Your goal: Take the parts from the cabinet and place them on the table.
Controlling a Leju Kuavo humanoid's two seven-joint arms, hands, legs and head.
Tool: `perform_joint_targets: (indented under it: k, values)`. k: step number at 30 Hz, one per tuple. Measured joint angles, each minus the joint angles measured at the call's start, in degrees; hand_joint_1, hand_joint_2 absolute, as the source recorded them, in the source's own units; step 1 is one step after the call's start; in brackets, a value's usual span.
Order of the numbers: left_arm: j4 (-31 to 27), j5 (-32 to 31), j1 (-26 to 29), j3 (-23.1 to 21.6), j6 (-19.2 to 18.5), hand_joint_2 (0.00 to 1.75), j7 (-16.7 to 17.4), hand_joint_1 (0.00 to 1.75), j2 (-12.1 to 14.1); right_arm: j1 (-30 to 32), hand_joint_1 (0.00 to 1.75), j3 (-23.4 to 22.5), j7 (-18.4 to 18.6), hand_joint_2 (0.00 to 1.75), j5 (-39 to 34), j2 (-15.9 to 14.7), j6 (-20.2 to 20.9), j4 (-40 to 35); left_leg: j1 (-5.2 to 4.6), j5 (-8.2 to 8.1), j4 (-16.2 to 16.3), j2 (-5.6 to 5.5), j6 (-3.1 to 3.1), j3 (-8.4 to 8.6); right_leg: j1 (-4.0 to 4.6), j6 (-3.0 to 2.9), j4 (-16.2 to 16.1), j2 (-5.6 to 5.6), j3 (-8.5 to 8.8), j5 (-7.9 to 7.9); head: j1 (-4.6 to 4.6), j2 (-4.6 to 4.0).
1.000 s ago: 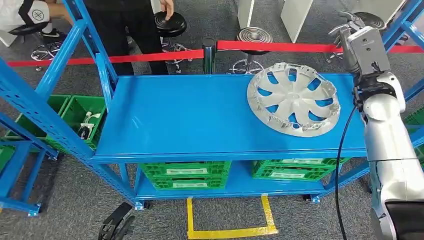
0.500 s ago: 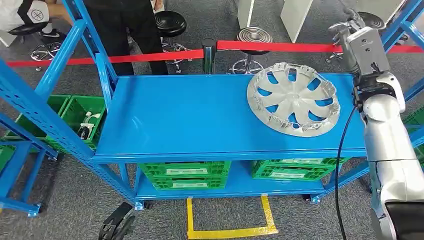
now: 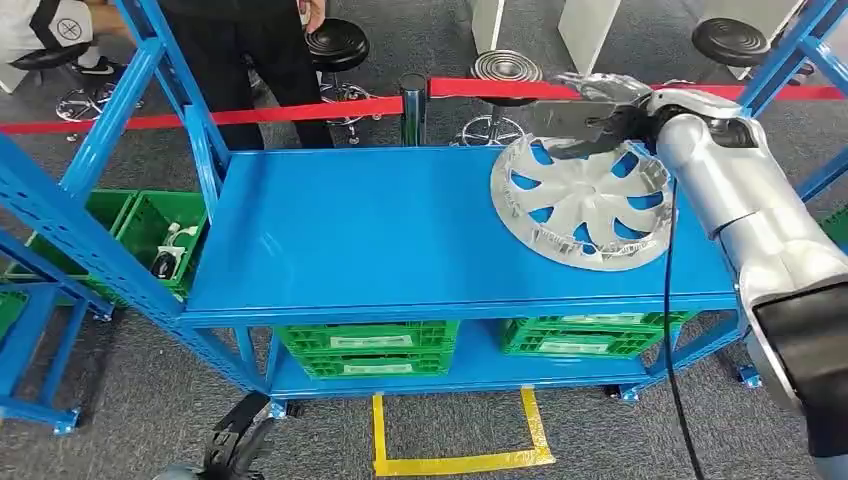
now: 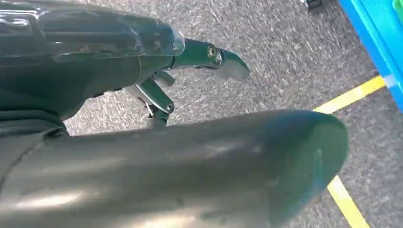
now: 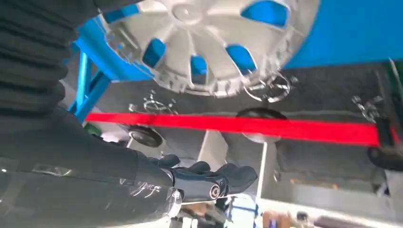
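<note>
On the floor nearest the robot: yellow tape square [image 3: 460, 440], marked just in front of the blue rack. Left hand [image 4: 157, 71] hanging low over grey carpet, fingers [image 4: 228, 64] spread apart and empty, touching nothing.

Next up, lower shelf of the rack: green crates [image 3: 370, 350] side by side, labels facing out. More green crates [image 3: 150, 235] off to the left on a neighbouring rack, with small white parts inside.

Above, on the blue table top [image 3: 360, 230]: silver wheel cover [image 3: 580, 200], lying flat toward the right side, its far edge near the back edge of the table. Spokes and cut-outs plainly seen, blue surface visible through the openings.

Right hand [image 3: 585, 115] reaching in from the right on its silver arm [image 3: 740, 210], positioned over the far rim of the wheel cover. Seen from the right wrist: fingers [image 5: 214, 180] stretched out loosely together, nothing between them, clear of the wheel cover [image 5: 209, 42]. No grip on the part; contact with the rim cannot be told from the head view, somewhat blurred there.

Beyond the table: red barrier tape [image 3: 300, 112] running across on a post [image 3: 413, 105], black stools [image 3: 335, 45] behind it, and a person in dark trousers [image 3: 245, 60] standing at the far left.
</note>
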Motion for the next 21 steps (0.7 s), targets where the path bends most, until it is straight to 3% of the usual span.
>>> perform_joint_targets:
  k: [6,11,16,21]
  values:
    - [0.1,-1.1,1.3,0.1,-1.2,0.0,-1.3,0.0,0.6,-0.5,0.0,4.2,0.3,1.75,-1.2,-1.5,0.0,2.8,0.0,0.0,0.0,-0.11,-0.01,0.0,0.0,0.0,0.0,-0.01,0.0,0.0,-0.02,0.0]
    - [-0.7,-2.1,4.4,0.2,-0.1,0.0,-0.9,0.0,2.6,0.0,0.0,6.2,4.2,1.75,-5.0,-4.1,2.2,1.6,0.02,0.0,0.0,-0.24,-0.01,0.02,0.0,0.0,0.0,0.01,0.02,0.0,-0.02,0.0]
    - [-4.3,1.2,9.8,0.4,2.8,0.0,3.5,0.0,7.1,-0.1,0.0,7.3,7.9,1.75,-7.2,-6.0,3.6,-0.7,0.06,-0.04,0.0,0.11,-0.08,0.05,0.02,0.0,0.0,0.23,-0.03,-0.01,-0.09,0.0]
    - [-10.8,4.1,13.4,0.5,4.7,0.0,6.4,0.0,10.9,-1.0,0.0,8.1,8.5,1.75,-7.8,-6.4,3.6,-1.0,0.06,-0.03,0.0,-0.08,-0.09,0.04,0.02,-0.02,0.0,0.18,-0.06,-0.03,-0.07,0.0]
